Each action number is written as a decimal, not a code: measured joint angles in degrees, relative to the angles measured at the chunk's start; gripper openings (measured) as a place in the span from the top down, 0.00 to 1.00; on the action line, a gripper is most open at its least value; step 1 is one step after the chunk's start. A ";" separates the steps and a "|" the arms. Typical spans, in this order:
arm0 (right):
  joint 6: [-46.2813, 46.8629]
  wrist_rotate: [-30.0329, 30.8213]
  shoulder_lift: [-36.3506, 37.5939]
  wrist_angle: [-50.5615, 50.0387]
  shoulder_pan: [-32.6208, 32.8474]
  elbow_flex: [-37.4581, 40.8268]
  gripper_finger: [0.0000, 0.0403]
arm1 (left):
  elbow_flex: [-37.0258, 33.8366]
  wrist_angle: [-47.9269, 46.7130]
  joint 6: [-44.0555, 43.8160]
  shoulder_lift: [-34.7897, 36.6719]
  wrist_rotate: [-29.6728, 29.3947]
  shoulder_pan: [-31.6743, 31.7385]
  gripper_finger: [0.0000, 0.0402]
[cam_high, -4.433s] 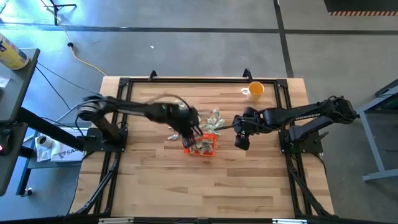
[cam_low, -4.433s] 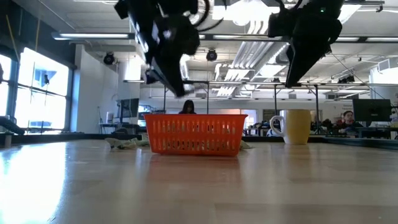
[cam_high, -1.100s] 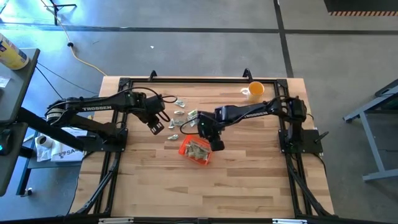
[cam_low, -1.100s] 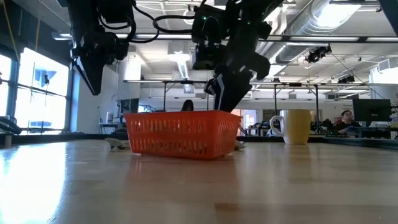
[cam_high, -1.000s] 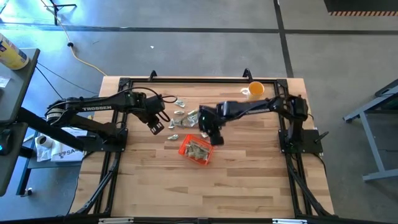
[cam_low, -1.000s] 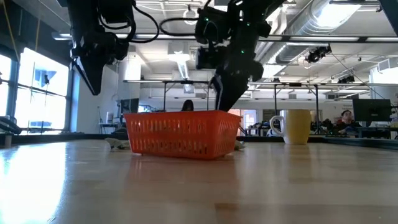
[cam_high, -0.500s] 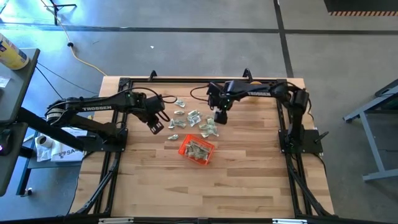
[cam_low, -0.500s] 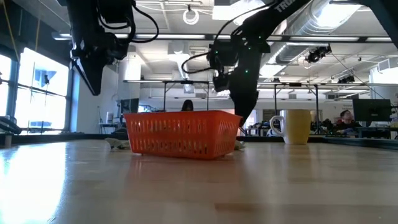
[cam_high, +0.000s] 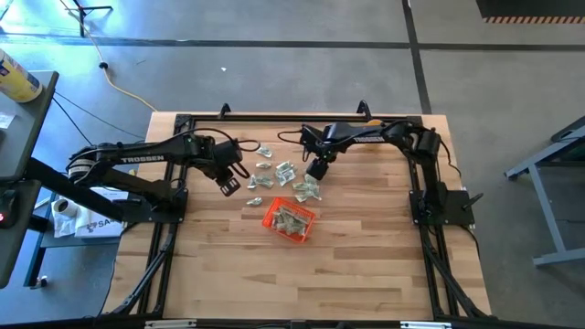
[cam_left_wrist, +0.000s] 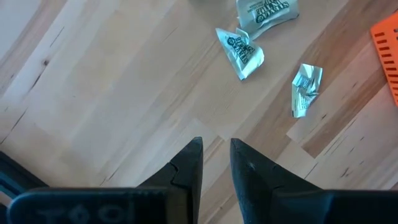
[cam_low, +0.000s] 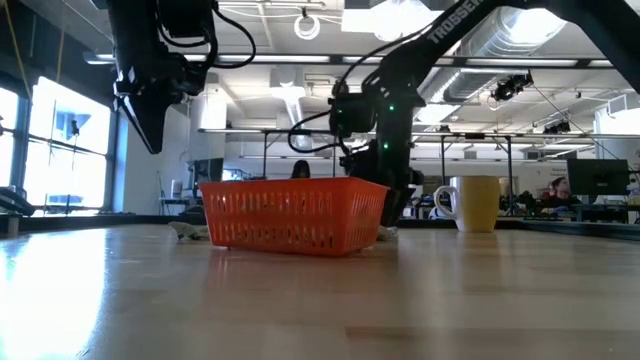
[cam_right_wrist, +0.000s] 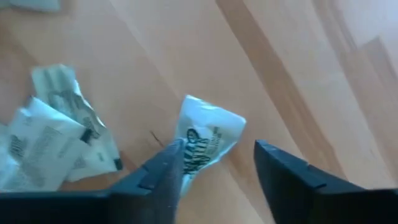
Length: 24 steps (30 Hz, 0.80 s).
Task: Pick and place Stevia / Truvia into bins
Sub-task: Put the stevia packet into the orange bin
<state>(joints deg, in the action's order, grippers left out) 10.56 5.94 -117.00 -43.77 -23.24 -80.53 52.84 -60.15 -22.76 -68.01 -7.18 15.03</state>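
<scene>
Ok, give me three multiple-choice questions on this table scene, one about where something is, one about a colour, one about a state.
1. Where is the right gripper?
A. over the loose sachets
B. inside the bin
C. beside the cup

2. What colour is the bin?
A. blue
B. orange-red
C. white

3. What lies between the right gripper's fingers?
A. nothing
B. the cup
C. a sachet, not yet clamped

Answers:
1 A, the high view shows it above the scattered sachets.
2 B, both table views agree.
3 C, the right wrist view shows it.
</scene>
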 joint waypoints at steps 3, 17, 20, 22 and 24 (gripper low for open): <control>-0.02 -1.51 -0.38 -0.09 0.00 0.00 0.68 | 0.00 0.01 0.00 0.00 0.00 0.00 0.71; -2.77 -21.39 11.86 -1.60 9.48 -3.23 0.98 | -0.02 2.57 -2.70 0.00 -0.63 0.00 0.71; -1.97 -29.44 11.04 1.78 13.46 -3.91 0.99 | -0.02 5.51 -2.87 -0.37 0.21 0.02 0.71; -1.99 -33.03 9.78 4.67 15.64 -3.89 0.99 | -0.02 7.31 -2.03 -1.45 2.37 0.02 0.71; -1.95 -34.60 8.67 6.49 17.39 -3.89 0.98 | -0.02 7.89 -0.31 -3.20 4.19 -0.02 0.71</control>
<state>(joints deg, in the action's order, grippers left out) 8.61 -28.66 -108.32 -37.28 -5.86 -84.42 52.82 -52.26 -23.07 -71.21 -2.99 15.00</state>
